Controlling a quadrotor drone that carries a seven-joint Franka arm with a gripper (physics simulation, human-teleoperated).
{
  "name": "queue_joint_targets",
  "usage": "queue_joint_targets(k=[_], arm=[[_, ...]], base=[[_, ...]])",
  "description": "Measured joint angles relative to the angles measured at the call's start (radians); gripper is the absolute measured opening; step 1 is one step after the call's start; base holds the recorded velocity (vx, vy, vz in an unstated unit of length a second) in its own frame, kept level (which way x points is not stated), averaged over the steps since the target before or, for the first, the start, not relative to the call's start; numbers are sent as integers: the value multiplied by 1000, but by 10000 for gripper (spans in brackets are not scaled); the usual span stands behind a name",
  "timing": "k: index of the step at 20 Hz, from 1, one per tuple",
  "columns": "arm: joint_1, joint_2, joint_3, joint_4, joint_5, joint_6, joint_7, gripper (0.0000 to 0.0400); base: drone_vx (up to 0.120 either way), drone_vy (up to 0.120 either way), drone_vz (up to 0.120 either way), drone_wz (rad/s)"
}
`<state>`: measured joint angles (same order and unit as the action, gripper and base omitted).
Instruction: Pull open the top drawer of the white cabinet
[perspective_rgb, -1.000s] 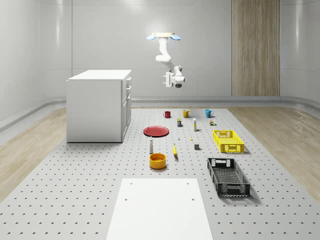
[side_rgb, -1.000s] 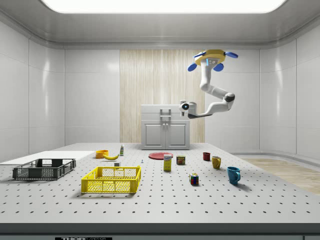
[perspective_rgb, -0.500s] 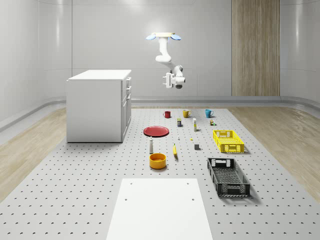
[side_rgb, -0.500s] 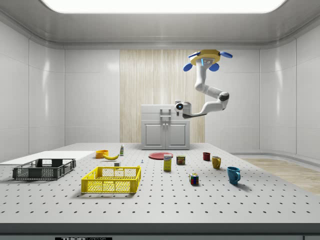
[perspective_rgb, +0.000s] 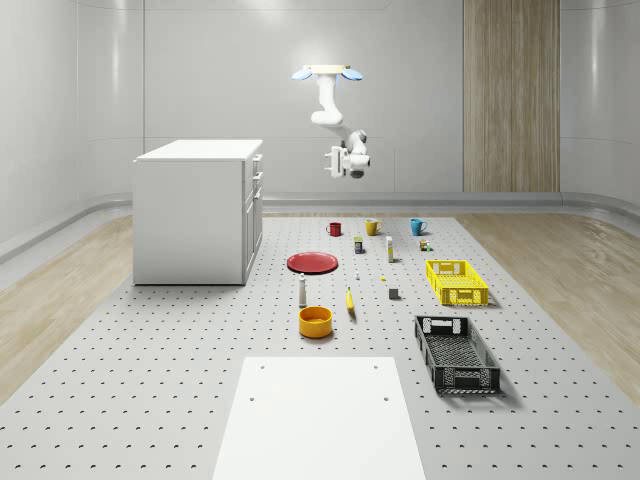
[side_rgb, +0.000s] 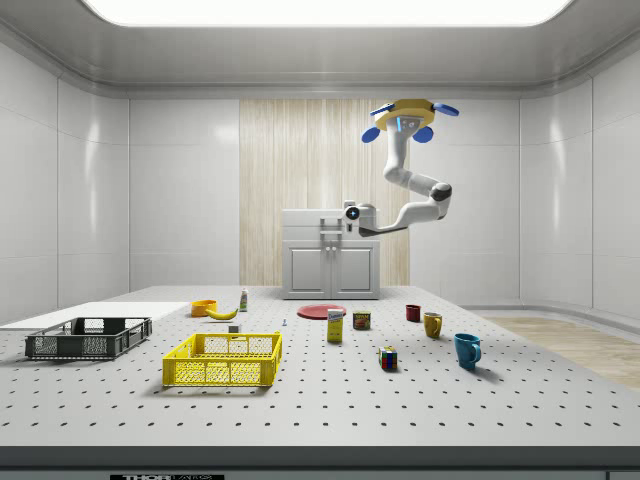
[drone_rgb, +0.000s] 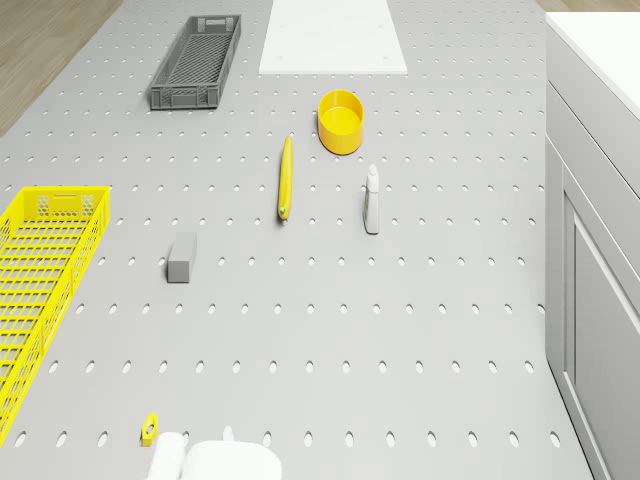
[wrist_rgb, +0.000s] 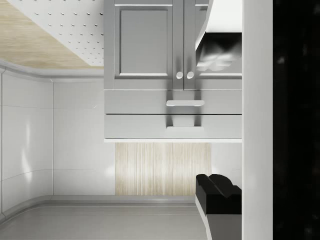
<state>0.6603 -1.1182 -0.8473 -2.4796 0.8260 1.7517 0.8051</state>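
The gripper (perspective_rgb: 333, 160), jaw state not discernible, should be aligned squarely with the top drawer (wrist_rgb: 172, 126) handle before closing.

Bright, even light falls from a ceiling panel (side_rgb: 320, 10). Shadows are soft and faint. Walls (perspective_rgb: 220, 70) carry mild glare.

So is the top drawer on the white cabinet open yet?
Shut: the top drawer sits flush with the drawer below it, and the gripper hangs clear.

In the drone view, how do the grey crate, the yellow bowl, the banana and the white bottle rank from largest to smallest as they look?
1. grey crate
2. yellow bowl
3. banana
4. white bottle
The banana and the bottle look close in size; the crate lies farther off, so it truly is largest.
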Motion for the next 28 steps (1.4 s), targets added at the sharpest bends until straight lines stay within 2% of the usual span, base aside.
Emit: queue_joint_targets(k=[8, 15, 22, 28], arm=[[22, -6, 67, -55, 53, 88, -10, 305], [52, 3, 137, -98, 122, 175, -30, 305], [90, 27, 212, -129, 206, 262, -60, 305], [127, 62, 278, -141, 290, 333, -94, 305]], base=[[0, 0, 0, 0], [0, 0, 0, 0], [0, 0, 0, 0], [0, 0, 0, 0]])
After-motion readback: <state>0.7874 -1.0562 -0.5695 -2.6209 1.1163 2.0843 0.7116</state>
